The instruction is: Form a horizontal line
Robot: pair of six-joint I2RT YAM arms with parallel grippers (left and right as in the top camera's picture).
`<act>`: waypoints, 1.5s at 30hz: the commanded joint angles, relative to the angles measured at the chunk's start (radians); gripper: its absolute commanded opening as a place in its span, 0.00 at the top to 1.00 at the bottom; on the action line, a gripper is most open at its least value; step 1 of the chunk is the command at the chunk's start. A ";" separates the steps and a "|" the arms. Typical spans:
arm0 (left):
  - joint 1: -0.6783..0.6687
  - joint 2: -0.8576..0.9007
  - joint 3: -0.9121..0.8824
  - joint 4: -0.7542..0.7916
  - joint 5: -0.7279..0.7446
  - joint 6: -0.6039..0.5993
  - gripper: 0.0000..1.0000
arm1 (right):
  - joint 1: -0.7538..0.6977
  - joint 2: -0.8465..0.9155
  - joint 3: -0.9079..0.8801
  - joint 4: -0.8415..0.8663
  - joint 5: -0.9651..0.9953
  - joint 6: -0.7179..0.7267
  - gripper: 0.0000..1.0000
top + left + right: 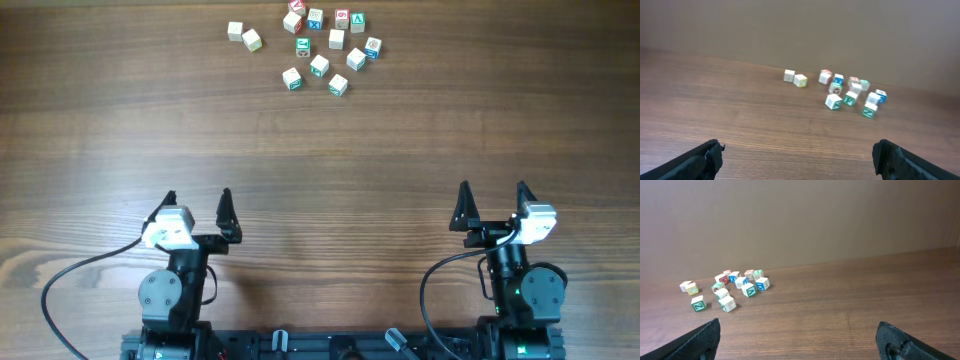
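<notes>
Several small pale wooden letter cubes with red, blue or green marks lie loose at the far middle of the table, around a green-marked cube (319, 66). Two plain-looking cubes (243, 35) sit apart at the left of the group. No straight row of three touching cubes is in view. The scatter also shows in the left wrist view (833, 102) and in the right wrist view (748, 290). My left gripper (197, 200) (797, 155) is open and empty near the front edge. My right gripper (492, 195) (799, 332) is open and empty too, far from the cubes.
The brown wooden table (320, 150) stretches between the grippers and the cubes. The arm bases and cables sit at the front edge. A plain wall stands behind the table's far edge.
</notes>
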 commanded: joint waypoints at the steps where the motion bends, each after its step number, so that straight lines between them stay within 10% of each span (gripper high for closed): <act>1: 0.006 -0.005 -0.006 0.051 0.204 0.020 0.00 | -0.005 -0.005 -0.001 0.002 -0.015 -0.018 0.00; 7: 0.006 -0.005 -0.002 0.274 0.451 -0.035 0.00 | -0.005 -0.005 -0.001 0.002 -0.015 -0.018 0.00; 22: 0.007 0.270 0.396 0.137 0.458 0.040 0.00 | -0.005 -0.005 -0.001 0.002 -0.015 -0.017 0.00; 37: 0.006 1.114 1.410 -0.561 0.432 0.050 0.00 | -0.005 -0.005 -0.001 0.002 -0.015 -0.017 0.00; 45: -0.089 1.493 1.819 -0.710 0.138 0.055 0.00 | -0.005 -0.005 -0.001 0.002 -0.015 -0.017 0.00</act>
